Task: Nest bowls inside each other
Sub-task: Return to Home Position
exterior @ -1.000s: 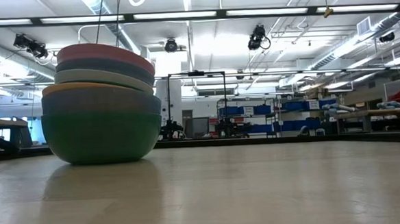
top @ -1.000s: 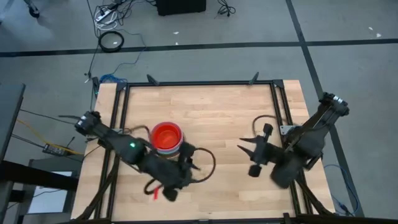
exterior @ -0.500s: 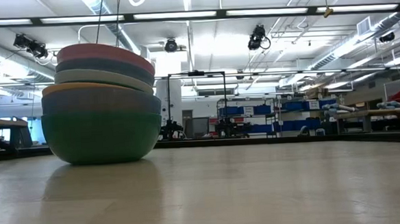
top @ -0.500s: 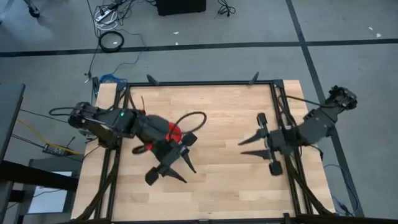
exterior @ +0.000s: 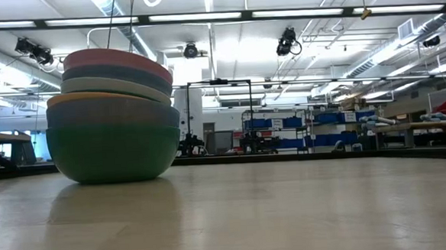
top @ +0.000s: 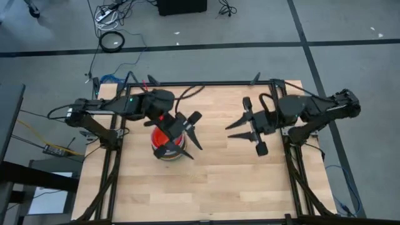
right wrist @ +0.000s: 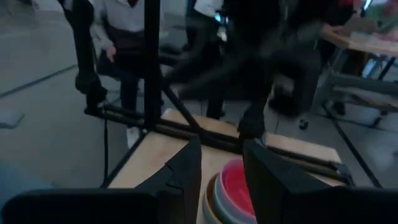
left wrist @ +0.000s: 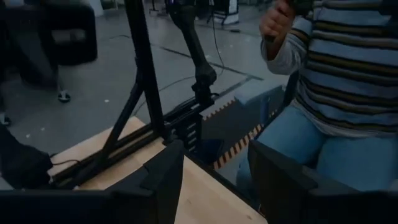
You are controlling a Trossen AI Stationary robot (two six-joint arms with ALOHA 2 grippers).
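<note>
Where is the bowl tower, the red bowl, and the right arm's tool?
bowl tower [exterior: 109, 119], low view, a middle bowl's side.
red bowl [right wrist: 235, 185], right wrist view, its inside.
right tool [right wrist: 222, 152], right wrist view, midway between its fingertips.

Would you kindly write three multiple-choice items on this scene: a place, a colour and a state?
1. Where on the table is the bowl stack? A. left half B. right edge C. far right corner
2. What colour is the bottom bowl? A. white B. teal C. black
3. The right end effector is: A. shut on a bowl B. open, empty C. shut, empty
1 A: the high view shows it left of centre.
2 B: the low view shows teal at the base.
3 B: its jaws stand apart, nothing between.
</note>
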